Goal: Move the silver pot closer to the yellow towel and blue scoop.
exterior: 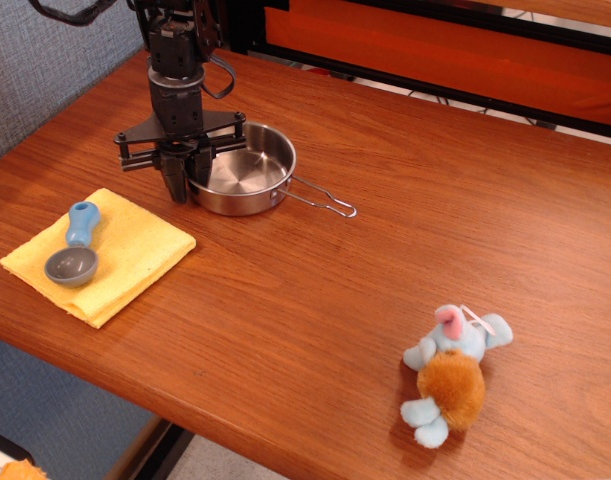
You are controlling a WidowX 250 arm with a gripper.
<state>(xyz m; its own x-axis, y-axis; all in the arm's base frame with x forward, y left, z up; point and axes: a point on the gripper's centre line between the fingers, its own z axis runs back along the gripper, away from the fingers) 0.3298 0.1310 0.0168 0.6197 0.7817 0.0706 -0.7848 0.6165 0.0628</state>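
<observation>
The silver pot (pixel 243 178) is a shallow shiny pan near the back left of the table, its wire handle (pixel 325 200) pointing right. My gripper (pixel 185 178) comes straight down from above and is shut on the pot's left rim, one finger outside and one inside. The pot looks level, at or just above the wood; I cannot tell which. The yellow towel (pixel 125 250) lies flat near the left front edge, a short gap left of and in front of the pot. The blue scoop (pixel 75 250) lies on the towel, bowl toward the front.
A blue and orange plush toy (pixel 449 375) lies near the front right of the wooden table (pixel 365 270). A black and orange frame (pixel 435 60) runs along the back edge. A grey wall (pixel 45 60) stands at the left.
</observation>
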